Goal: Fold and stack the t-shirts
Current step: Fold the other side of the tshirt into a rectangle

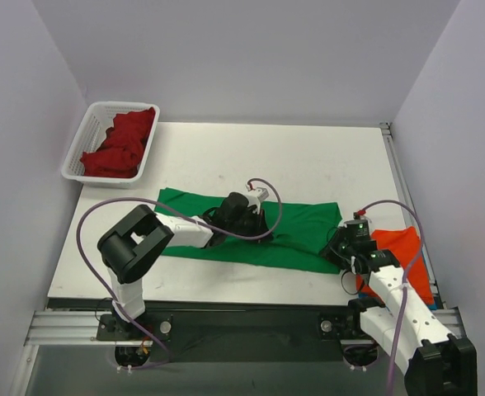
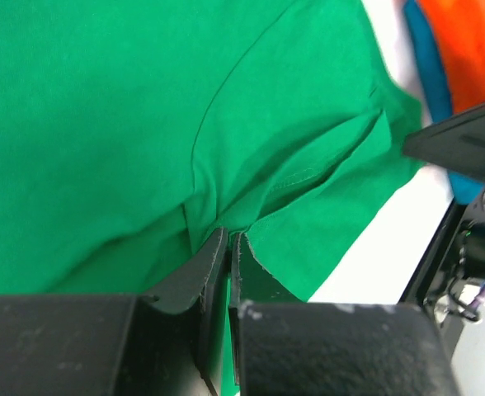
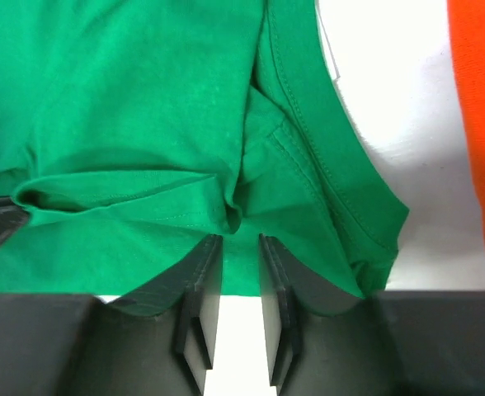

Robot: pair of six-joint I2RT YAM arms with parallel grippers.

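Across the bench (image 1: pixel 308 157) centre: green t-shirt (image 1: pixel 300 235), laid out lengthwise. Left claw (image 2: pixel 228 239) all but closed, pinching a fold of that shirt. Right claw (image 3: pixel 241 243) slightly parted at its hem, gripping nothing. Orange t-shirt (image 1: pixel 403 247) over blue t-shirt (image 2: pixel 428 58) at right edge; dark red t-shirts (image 1: pixel 123 144) in white basket (image 1: pixel 79 148), far left corner.

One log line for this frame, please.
left pincer: shut on green t-shirt | right pincer: open at its edge | red t-shirt: in basket

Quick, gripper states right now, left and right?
Left gripper: shut on the bright green soft cloth t-shirt.
Right gripper: open, jaws apart at the shirt's edge, holding nothing.
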